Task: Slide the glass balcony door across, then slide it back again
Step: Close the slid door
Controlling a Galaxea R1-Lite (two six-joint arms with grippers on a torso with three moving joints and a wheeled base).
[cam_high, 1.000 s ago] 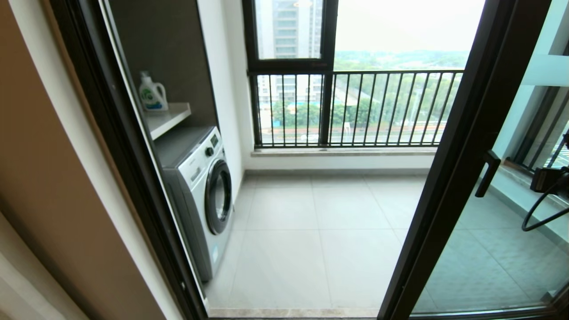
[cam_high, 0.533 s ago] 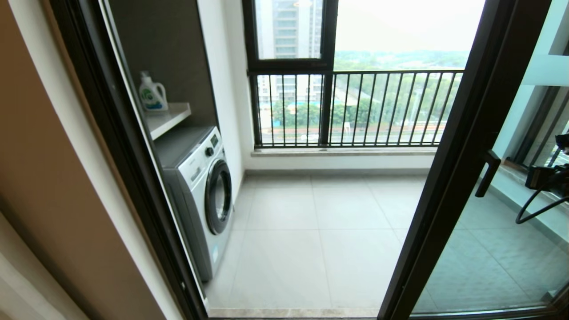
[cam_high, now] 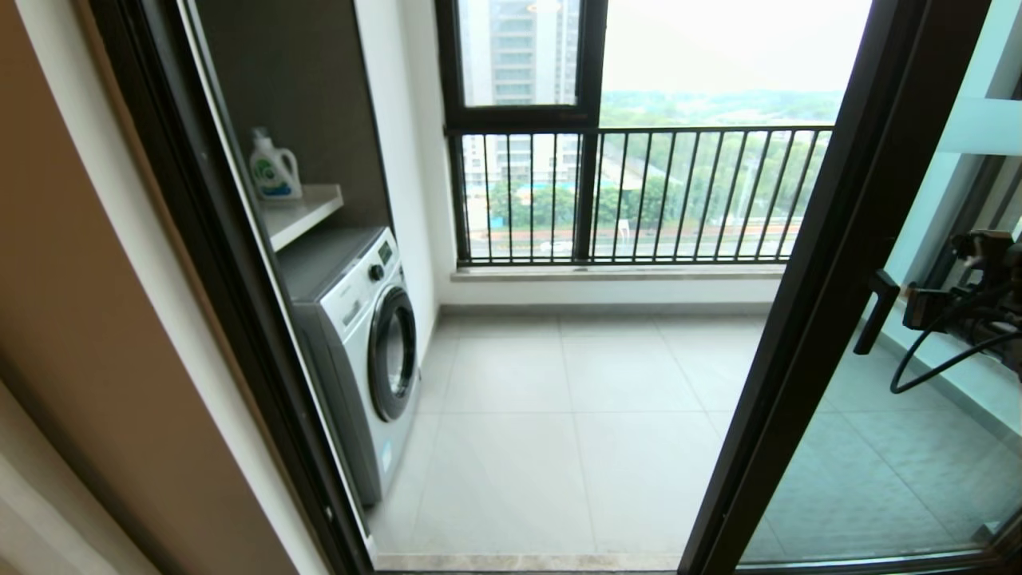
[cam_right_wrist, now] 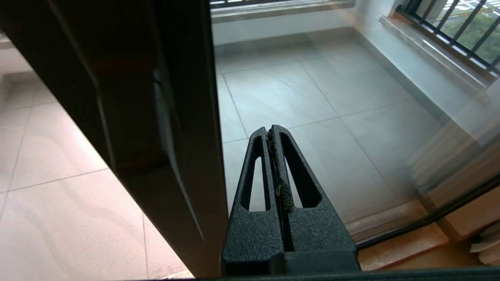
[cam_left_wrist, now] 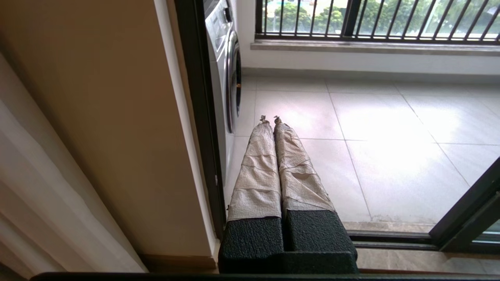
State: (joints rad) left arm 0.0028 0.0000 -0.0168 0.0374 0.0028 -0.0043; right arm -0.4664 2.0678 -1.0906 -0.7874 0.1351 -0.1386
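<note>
Head: we overlook the balcony doorway. Our wrist cameras sit low, sharing its tiled floor (cam_high: 559, 415).

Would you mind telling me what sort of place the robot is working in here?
Most likely a flat's laundry balcony, high up: a washing machine beside the doorway, a detergent bottle on the shelf above it, and a railed window overlooking towers and trees.

The tall glass balcony door (cam_high: 822, 263) has a dark brown-black metal frame and a frosted pale band. The washing machine (cam_high: 359, 351) is white; the floor tiles (cam_high: 575, 415) are light grey.
</note>
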